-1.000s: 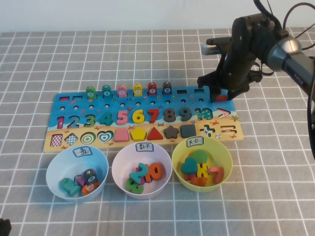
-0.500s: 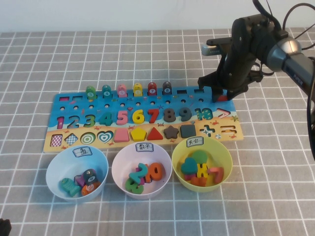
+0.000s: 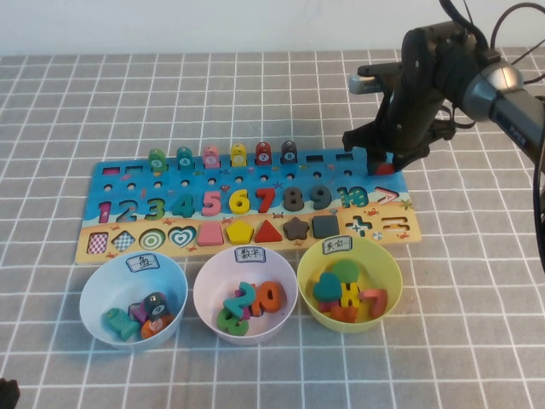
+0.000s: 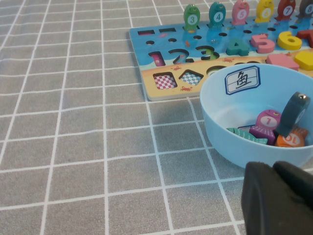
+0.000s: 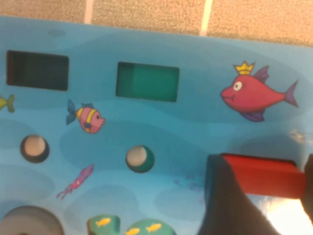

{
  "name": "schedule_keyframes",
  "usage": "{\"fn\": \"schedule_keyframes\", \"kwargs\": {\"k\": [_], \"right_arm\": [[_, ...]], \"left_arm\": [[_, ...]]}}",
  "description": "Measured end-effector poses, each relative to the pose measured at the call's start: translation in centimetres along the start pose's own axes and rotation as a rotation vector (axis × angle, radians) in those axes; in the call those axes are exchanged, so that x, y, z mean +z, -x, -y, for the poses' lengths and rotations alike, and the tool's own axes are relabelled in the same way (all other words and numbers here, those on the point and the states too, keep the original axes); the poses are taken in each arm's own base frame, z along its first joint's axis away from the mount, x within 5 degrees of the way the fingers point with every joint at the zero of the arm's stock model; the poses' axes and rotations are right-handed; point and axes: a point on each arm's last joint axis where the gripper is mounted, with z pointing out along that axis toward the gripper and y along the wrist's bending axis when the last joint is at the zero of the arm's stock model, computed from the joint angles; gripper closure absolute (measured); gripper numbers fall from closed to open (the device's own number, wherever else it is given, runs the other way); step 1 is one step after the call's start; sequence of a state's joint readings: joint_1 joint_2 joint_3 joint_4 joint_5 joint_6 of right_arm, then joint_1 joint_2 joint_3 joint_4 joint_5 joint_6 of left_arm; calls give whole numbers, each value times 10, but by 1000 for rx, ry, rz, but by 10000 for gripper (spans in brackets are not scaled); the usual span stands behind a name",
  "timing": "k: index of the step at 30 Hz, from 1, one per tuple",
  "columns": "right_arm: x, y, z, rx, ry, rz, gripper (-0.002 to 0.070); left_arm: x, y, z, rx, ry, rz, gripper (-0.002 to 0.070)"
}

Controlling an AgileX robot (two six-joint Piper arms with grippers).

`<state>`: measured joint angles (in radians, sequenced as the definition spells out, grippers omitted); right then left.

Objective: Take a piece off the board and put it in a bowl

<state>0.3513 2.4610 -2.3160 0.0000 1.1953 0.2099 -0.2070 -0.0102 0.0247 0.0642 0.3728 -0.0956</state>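
Note:
The board (image 3: 128, 179) lies across the middle of the table, blue with a sand-coloured strip, numbers and shape pieces. My right gripper (image 3: 381, 166) stands over its far right corner, shut on the piece (image 3: 384, 169), a small flat red bar. In the right wrist view the piece (image 5: 259, 175) sits between the dark fingers (image 5: 225, 200) of the right gripper (image 5: 261, 178), just above the board (image 5: 146, 44). The pale yellow bowl (image 3: 396, 273) stands in front of the board's right end. My left gripper (image 4: 279, 200) rests shut at the near left, beside the light blue bowl.
A light blue bowl (image 3: 92, 294) and a pale lilac bowl (image 3: 204, 285) stand left of the yellow one, each holding several pieces. Ringed fish pegs (image 3: 223, 155) stand along the board's far edge. The checked cloth (image 3: 468, 324) spreads around.
The right gripper's fingers have closed in on the red piece at the board's far right corner. The arm itself has hardly shifted, and the left arm has stayed still.

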Motion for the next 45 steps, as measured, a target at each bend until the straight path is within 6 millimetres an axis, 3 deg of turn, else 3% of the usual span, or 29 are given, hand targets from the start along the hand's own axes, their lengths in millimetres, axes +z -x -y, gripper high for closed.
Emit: {"fn": "schedule_keyframes", "kwargs": {"k": [12,21,27,35,45], "right_arm": [[-26,9,-3,3,19,49,393],[-63,12,-8,-6,36,115,393],[-98,3,-30,-62,63,156,394],[-140,-41,-37,-124,37,93,394],[-178,-146,-22,-167,23,-29,395]], "left_arm": [[0,0,0,0,0,0,679],[0,0,0,0,0,0,679],[0,0,0,0,0,0,679],[0,0,0,0,0,0,679],[0,0,0,0,0,0,679]]}}
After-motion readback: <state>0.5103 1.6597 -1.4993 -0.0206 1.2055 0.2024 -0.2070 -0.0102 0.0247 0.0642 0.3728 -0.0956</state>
